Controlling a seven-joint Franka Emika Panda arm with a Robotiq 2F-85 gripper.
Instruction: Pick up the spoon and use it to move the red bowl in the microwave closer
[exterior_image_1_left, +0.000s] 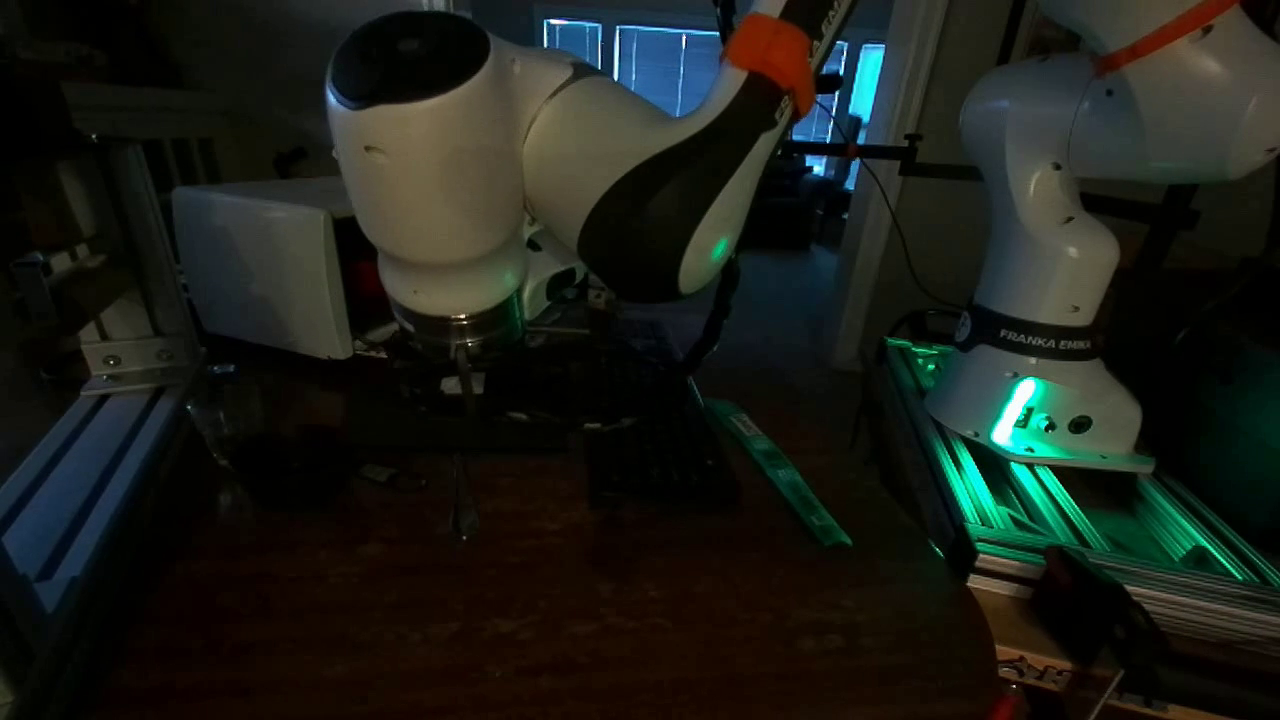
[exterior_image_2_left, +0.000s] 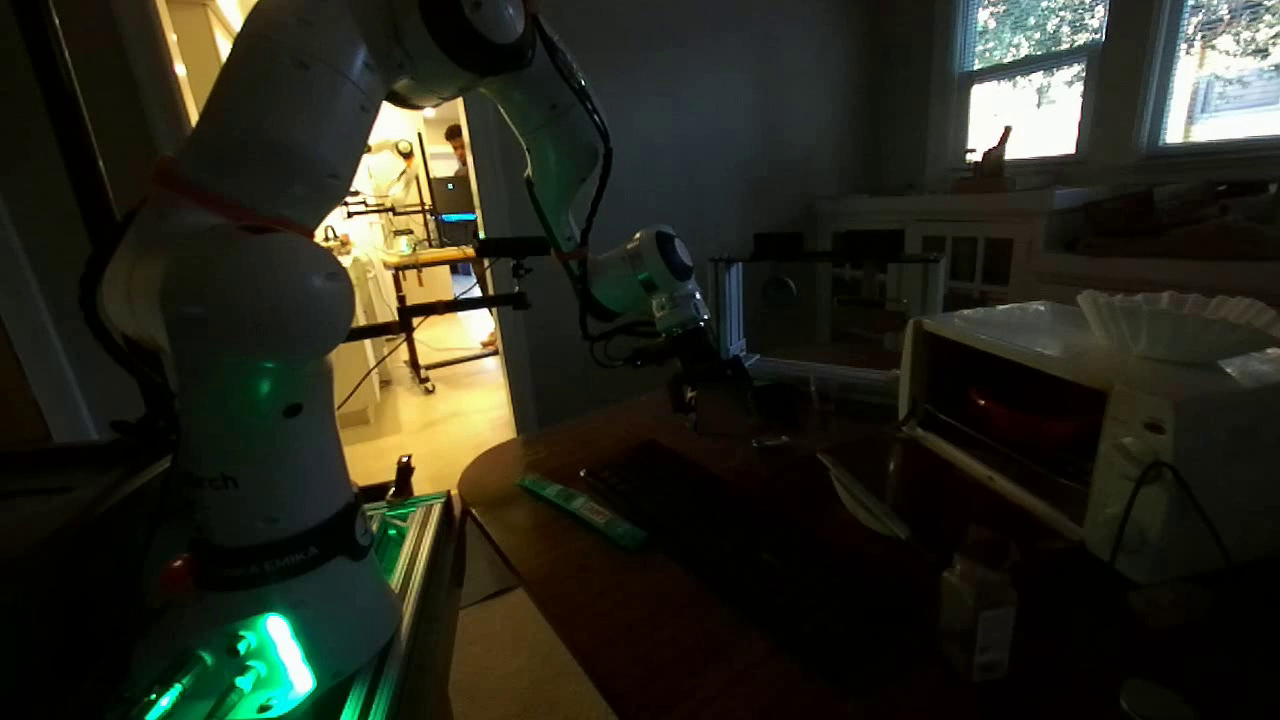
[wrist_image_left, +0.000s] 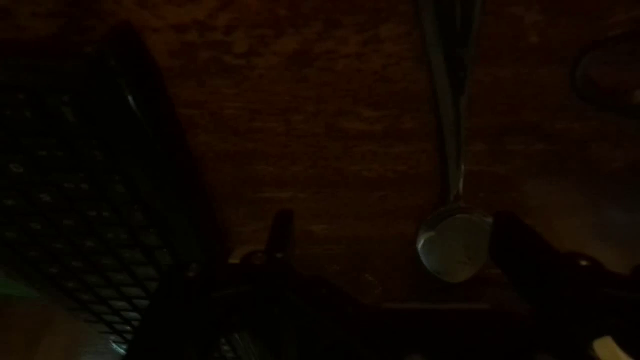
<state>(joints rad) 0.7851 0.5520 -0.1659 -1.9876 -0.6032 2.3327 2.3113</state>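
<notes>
The room is dark; an exterior view shows two windows (exterior_image_2_left: 1025, 115), one cut off by the frame, and a bright doorway (exterior_image_2_left: 450, 410) where one person (exterior_image_2_left: 457, 145) shows only in part. On the brown wooden table (exterior_image_1_left: 600, 620) lie one spoon (wrist_image_left: 453, 150) and, apart from it, one black keyboard (wrist_image_left: 75, 200), cut off at the left of the wrist view. The gripper (wrist_image_left: 393, 214) is spread wide, its two fingers (wrist_image_left: 281, 232) well apart and holding nothing; the spoon's scoop lies between them, right by one finger; I cannot tell whether they touch. The handle runs out past the top edge. The single red bowl (exterior_image_2_left: 1035, 412) sits inside the one white microwave (exterior_image_2_left: 1195, 420), its outline mostly lost in shadow. On top rests one fluted white piece (exterior_image_2_left: 1180, 325), also cropped. One green strip (exterior_image_1_left: 782, 472) lies near the keyboard in both exterior views; one bottle-shaped container (exterior_image_2_left: 978, 610) is half swallowed by darkness. In an exterior view the arm (exterior_image_1_left: 620, 160) hides part of the microwave.
</notes>
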